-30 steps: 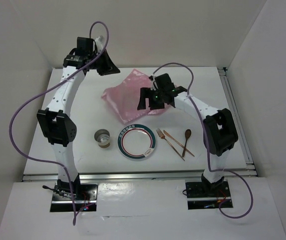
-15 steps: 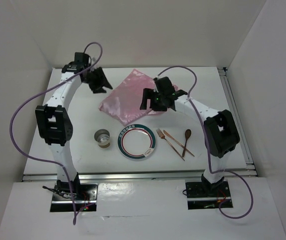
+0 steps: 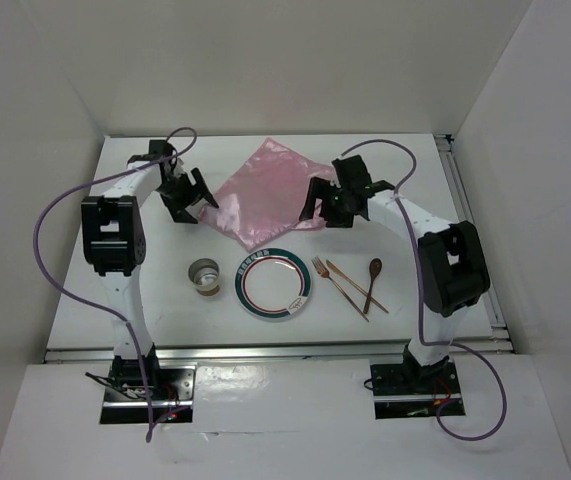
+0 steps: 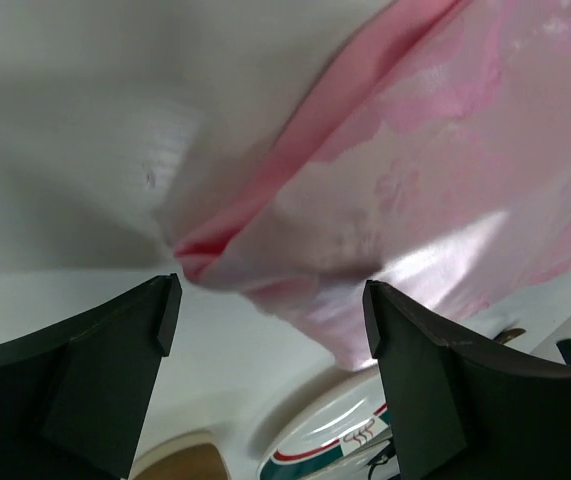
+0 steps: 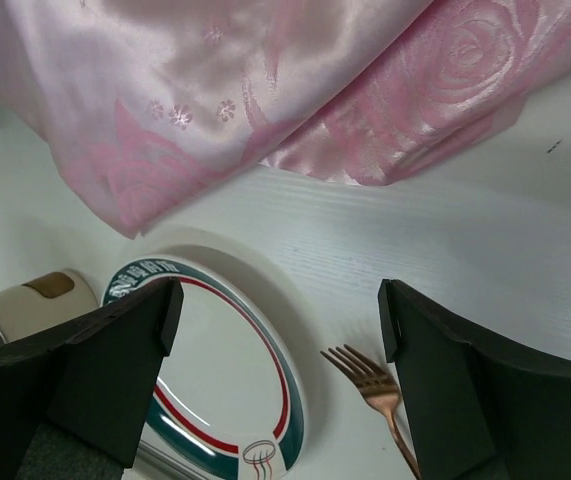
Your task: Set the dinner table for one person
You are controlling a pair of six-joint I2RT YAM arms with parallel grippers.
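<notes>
Left claw (image 3: 187,197) hangs open at the pink cloth's (image 3: 265,185) left corner; right claw (image 3: 323,207), also open, hovers at its right.

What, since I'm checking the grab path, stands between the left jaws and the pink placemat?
Nothing visible. The open left gripper hangs at the placemat's folded corner, with only table surface between them.

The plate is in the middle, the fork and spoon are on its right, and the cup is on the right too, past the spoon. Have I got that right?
Not quite. The cup stands to the left of the plate, not past the spoon. The fork and spoon do lie on the plate's right. The top external view shows it.
</notes>
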